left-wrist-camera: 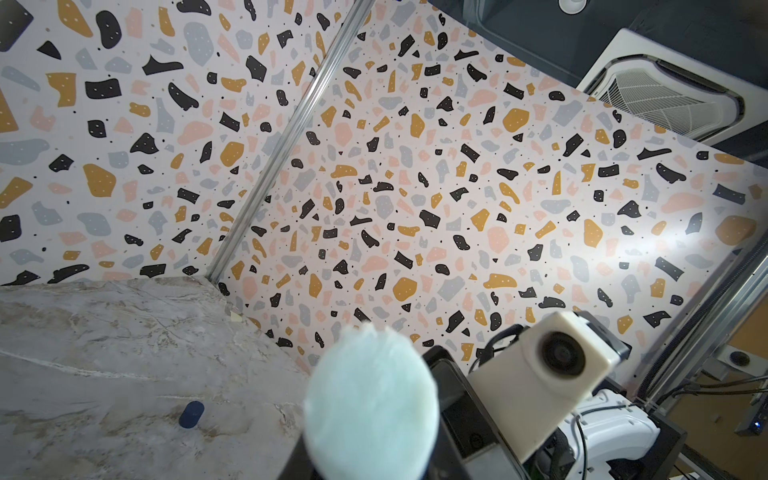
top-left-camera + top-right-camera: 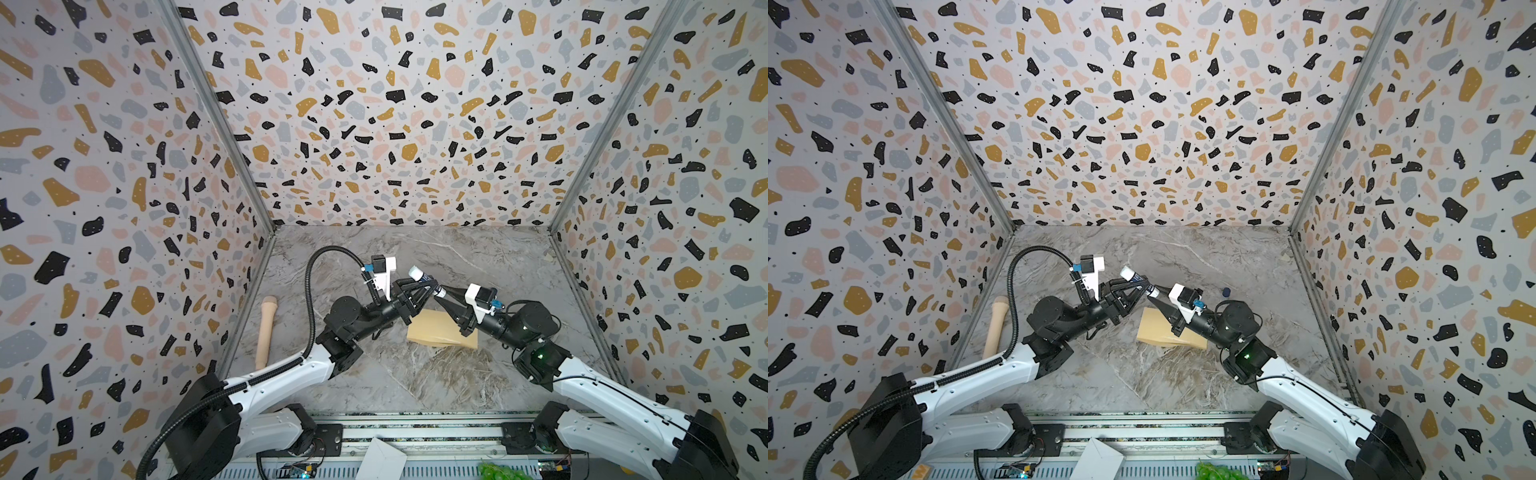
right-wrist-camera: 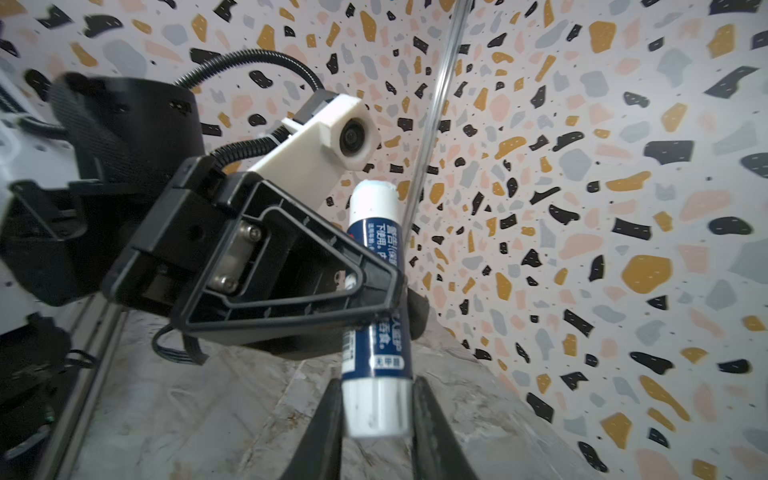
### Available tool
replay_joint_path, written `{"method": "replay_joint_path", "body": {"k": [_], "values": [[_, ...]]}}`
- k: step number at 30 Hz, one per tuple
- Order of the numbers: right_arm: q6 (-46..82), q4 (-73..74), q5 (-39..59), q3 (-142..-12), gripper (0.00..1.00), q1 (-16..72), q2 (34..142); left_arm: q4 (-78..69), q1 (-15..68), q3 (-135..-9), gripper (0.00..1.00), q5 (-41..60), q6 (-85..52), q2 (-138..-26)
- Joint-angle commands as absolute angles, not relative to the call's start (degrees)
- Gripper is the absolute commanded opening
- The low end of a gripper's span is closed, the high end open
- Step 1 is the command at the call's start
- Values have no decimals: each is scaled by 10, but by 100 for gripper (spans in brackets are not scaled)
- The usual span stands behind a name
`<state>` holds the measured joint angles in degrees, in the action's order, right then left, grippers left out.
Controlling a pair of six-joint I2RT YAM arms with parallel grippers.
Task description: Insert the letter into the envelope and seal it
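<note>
The tan envelope (image 2: 432, 332) (image 2: 1163, 330) lies flat on the marble table, partly under the right arm. The letter is out of view. Above the envelope, both grippers meet on a blue-and-white glue stick (image 2: 419, 275) (image 2: 1130, 275) (image 3: 374, 345). My left gripper (image 2: 430, 286) (image 2: 1144, 286) is shut on its blue middle. My right gripper (image 2: 440, 292) (image 2: 1153, 291) (image 3: 376, 415) is shut on its white base end. The uncapped pale glue tip (image 1: 370, 399) fills the bottom middle of the left wrist view, close and blurred.
A dark blue cap (image 2: 1226, 291) (image 1: 191, 414) lies on the table behind the right arm. A beige wooden handle (image 2: 266, 332) (image 2: 995, 328) rests along the left wall. White folded paper (image 2: 382, 459) and green grapes (image 2: 498, 471) sit on the front rail.
</note>
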<state>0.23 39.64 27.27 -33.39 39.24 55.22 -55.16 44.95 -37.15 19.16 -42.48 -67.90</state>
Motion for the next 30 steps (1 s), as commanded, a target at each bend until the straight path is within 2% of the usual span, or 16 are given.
{"method": "replay_joint_path", "body": {"k": [1, 7, 13, 16, 18, 22, 25, 30], "values": [[238, 483, 497, -373, 4, 352, 575, -594, 447, -376, 0, 207, -408, -667], [336, 500, 581, -410, 11, 341, 625, -600, 447, -370, 0, 209, -402, -660], [296, 461, 543, -410, 15, 341, 620, -594, 447, -369, 0, 201, -404, -659], [205, 390, 458, -406, 31, 353, 595, -584, 447, -370, 0, 189, -409, -660], [120, 352, 373, -395, 45, 375, 569, -574, 447, -372, 0, 180, -413, -660], [-37, 370, 200, -335, 65, 438, 507, -555, 447, -381, 0, 166, -432, -662], [-117, 404, 122, -295, 68, 470, 479, -556, 447, -386, 0, 169, -452, -664], [-162, 423, 81, -274, 68, 479, 468, -557, 447, -393, 0, 179, -471, -665]]}}
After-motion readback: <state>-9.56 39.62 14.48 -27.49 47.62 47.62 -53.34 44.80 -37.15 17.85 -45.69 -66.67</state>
